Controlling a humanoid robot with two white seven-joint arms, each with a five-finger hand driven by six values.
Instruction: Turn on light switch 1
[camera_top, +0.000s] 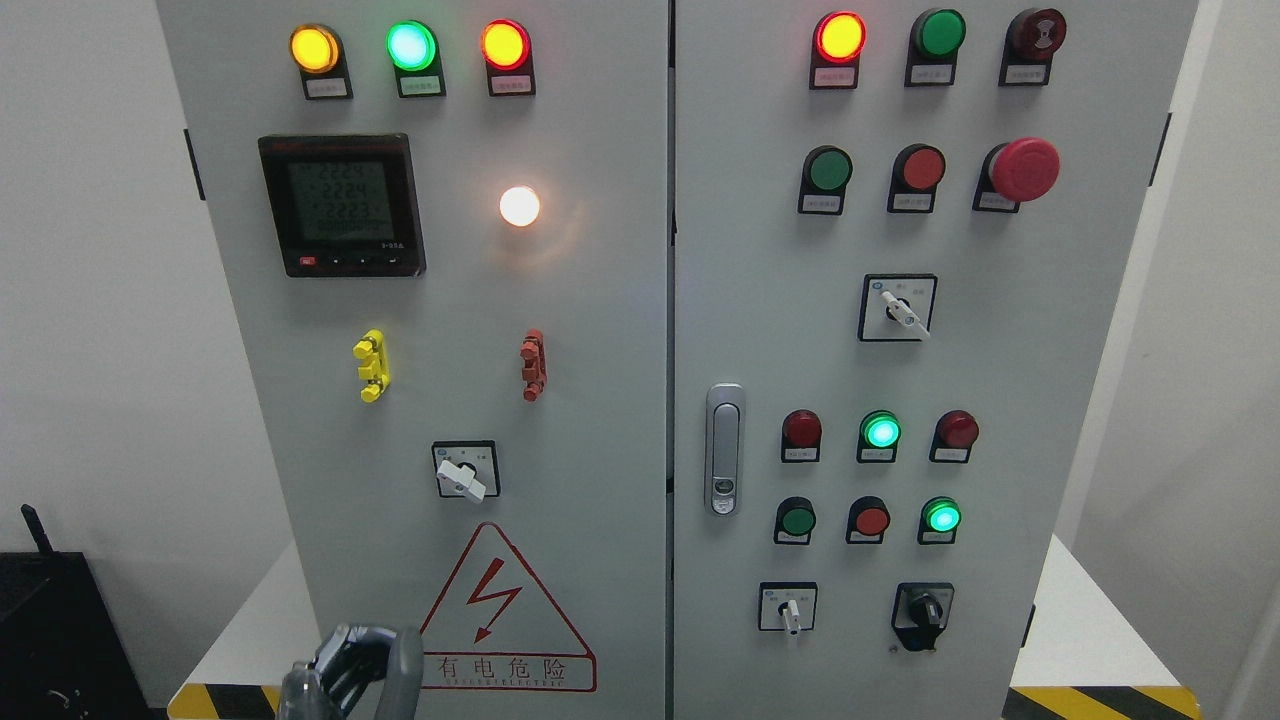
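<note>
A grey electrical cabinet fills the head view. On its left door (560, 400) a rotary selector switch (465, 472) has a white knob pointing to the lower right. A round white lamp (519, 206) above it is lit. The right door has three more selector switches: a white-knobbed one in the middle (897, 308), a white-knobbed one at the bottom (790, 608) and a black-knobbed one (922, 610). No label numbers are readable. My left hand (350, 672) shows at the bottom edge, below and left of the left-door switch, fingers relaxed and holding nothing. The right hand is out of view.
Yellow, green and red lamps (411, 46) are lit along the top left, above a digital meter (341, 205). A red mushroom stop button (1024, 168) and a door latch (724, 450) are on the right door. A high-voltage warning triangle (497, 600) sits beside my hand.
</note>
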